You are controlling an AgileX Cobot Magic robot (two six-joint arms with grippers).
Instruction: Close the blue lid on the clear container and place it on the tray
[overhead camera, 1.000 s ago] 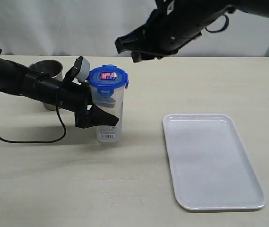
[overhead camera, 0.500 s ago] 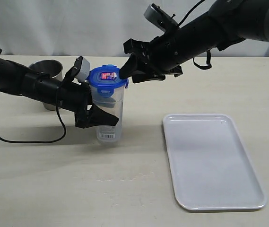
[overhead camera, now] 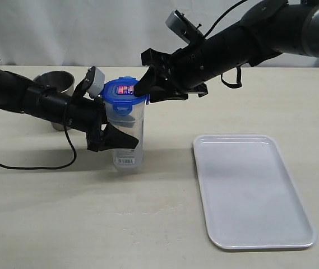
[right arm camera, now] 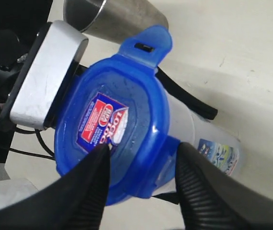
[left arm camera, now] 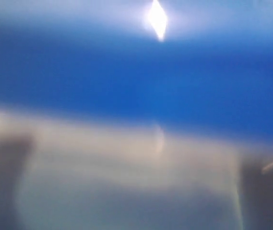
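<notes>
Upright clear container (overhead camera: 137,120) w/ blue lid (overhead camera: 123,92) on top; white tray (overhead camera: 249,190) flat, apart.

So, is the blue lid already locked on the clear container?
On, but not fully locked: the blue lid sits on the clear container, yet one flap tab sticks outward, not snapped down.

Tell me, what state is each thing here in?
Lid: on the container, one flap sticking out unlatched.
Container: upright on the table, gripped.
Tray: flat on the table, nothing on it.
Steel cup: upright behind the left arm.
Left end effector: closed around the container.
Right end effector: open, straddling the lid's rim.
</notes>
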